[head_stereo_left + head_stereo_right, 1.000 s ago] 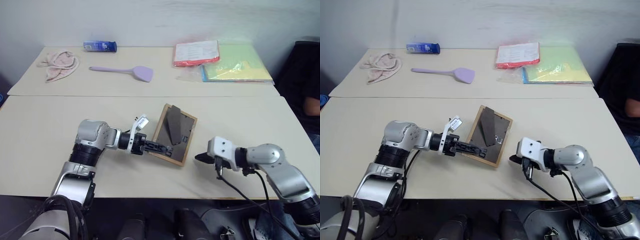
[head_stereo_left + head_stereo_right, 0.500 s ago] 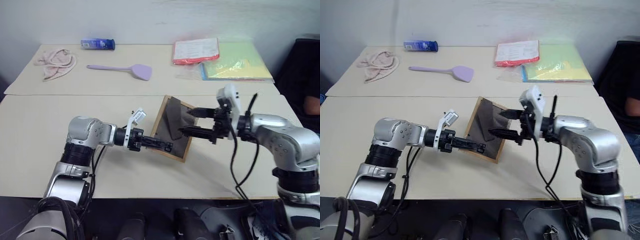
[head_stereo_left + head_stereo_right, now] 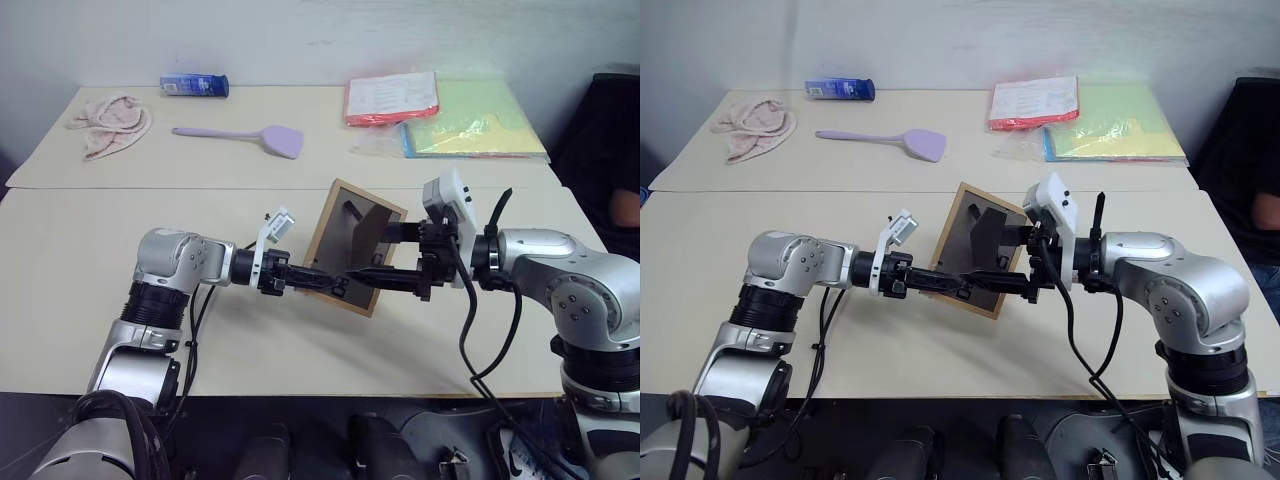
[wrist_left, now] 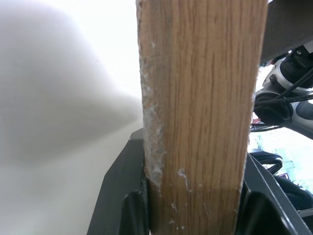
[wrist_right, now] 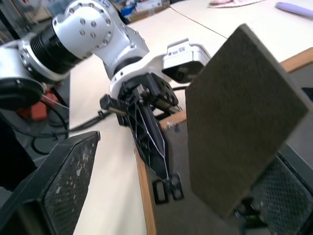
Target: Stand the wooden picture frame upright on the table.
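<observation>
Over at the far left corner a pink cloth [image 3: 110, 122] is lying crumpled beside a blue packet [image 3: 194, 86], with a lilac spatula [image 3: 245, 138] stretching out next to them, and the near stretch of the table [image 3: 70, 250] on that side is sitting bare, giving the left arm plenty of room. The left gripper [image 3: 325, 287] is reaching in low from the left, its fingers pinching the lower rim of the wooden picture frame [image 3: 349, 262], the wood wedged tight between both pads in the left wrist view. The frame is tilting up off the tabletop near the middle, dark back facing me, its prop leg [image 5: 240, 116] swinging out. The right gripper [image 3: 378, 253] is coming in from the right with its fingers spread wide, one on either side of that prop leg and gripping nothing. Far right, a red-edged paper stack [image 3: 392, 98] and yellow-green sheets [image 3: 482, 124] are lying against the back edge.
</observation>
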You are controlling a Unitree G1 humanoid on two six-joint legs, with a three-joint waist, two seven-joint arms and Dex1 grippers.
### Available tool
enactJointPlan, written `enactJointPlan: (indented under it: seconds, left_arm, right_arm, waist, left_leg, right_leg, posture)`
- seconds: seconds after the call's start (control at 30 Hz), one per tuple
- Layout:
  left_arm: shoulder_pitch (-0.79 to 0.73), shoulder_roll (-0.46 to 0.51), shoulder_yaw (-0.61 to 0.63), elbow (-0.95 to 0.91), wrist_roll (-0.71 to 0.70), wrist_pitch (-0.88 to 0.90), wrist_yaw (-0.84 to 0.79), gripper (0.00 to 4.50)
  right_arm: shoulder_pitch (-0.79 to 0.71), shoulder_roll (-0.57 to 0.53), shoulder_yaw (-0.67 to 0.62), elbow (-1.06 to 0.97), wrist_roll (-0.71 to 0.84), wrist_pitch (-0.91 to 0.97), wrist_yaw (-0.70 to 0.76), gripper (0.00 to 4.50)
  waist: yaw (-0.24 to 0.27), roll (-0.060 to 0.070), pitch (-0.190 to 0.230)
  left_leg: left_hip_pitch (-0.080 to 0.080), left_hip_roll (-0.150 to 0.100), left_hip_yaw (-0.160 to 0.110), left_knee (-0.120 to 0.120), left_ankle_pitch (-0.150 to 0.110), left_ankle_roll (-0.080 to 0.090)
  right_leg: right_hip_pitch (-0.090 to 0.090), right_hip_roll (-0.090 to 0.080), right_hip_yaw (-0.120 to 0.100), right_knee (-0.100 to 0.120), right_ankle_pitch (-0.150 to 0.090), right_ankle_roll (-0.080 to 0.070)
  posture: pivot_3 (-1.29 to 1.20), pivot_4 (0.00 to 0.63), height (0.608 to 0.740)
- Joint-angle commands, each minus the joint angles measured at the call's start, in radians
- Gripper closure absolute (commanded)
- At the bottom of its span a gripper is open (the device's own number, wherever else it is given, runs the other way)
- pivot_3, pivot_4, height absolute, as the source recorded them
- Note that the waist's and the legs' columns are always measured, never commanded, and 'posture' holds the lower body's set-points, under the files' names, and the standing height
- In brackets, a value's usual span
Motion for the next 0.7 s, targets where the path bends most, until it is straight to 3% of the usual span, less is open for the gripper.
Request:
enactJointPlan:
  seconds: [0.03,0.17,0.3,0.47,0.63,0.7]
  left_arm:
    - [-0.041,0.005,0.049,-0.03,-0.052,0.008,-0.013,3.22]
    - [-0.034,0.022,0.043,-0.055,-0.062,0.02,-0.013,3.22]
    - [-0.04,0.038,0.043,-0.072,-0.075,0.04,-0.013,3.22]
    - [-0.061,0.042,0.06,-0.077,-0.109,0.083,-0.013,3.22]
    - [-0.076,0.051,0.06,-0.072,-0.131,0.111,-0.018,3.22]
    - [-0.085,0.047,0.065,-0.064,-0.136,0.121,-0.012,3.22]
  right_arm:
    - [0.092,-0.171,0.094,-0.015,-0.305,-0.272,-0.009,0.0]
    - [0.241,-0.287,0.007,0.01,-0.397,-0.529,0.071,0.0]
    - [0.345,-0.292,-0.01,0.138,-0.607,-1.005,0.037,0.0]
    - [0.168,-0.216,0.13,0.503,-1.182,-1.704,-0.441,0.0]
    - [-0.02,-0.132,0.218,0.696,-1.547,-1.93,-0.862,0.0]
    - [-0.085,-0.095,0.266,0.736,-1.662,-1.956,-0.995,0.37]
  waist:
    - [0.002,0.0,0.0]
    - [0.003,-0.003,0.002]
    - [-0.003,-0.003,0.002]
    - [-0.011,-0.004,0.002]
    - [-0.027,-0.003,0.002]
    - [-0.028,-0.003,0.002]
  left_leg:
    - [0.0,0.0,0.0,0.0,0.0,0.0]
    - [0.0,-0.002,0.002,0.0,0.0,0.001]
    - [0.001,-0.001,0.003,0.0,0.0,0.001]
    - [0.006,0.0,0.011,0.0,0.0,0.001]
    - [0.005,0.0,0.012,-0.001,0.002,-0.001]
    - [0.005,0.0,0.012,-0.001,0.002,-0.002]
  right_leg:
    - [0.0,0.0,0.0,0.0,0.0,0.0]
    - [0.0,0.0,0.001,-0.001,0.0,0.0]
    - [0.0,0.001,0.003,0.0,0.0,0.0]
    - [-0.001,0.003,0.008,0.003,0.0,0.0]
    - [-0.004,0.004,0.008,0.005,0.0,0.0]
    - [-0.004,0.004,0.008,0.006,0.0,0.0]
  posture:
    - [0.0,0.15,0.74]
    - [0.0,0.15,0.74]
    - [0.0,0.15,0.74]
    - [0.0,0.15,0.74]
    - [0.0,0.15,0.74]
    - [0.0,0.15,0.74]
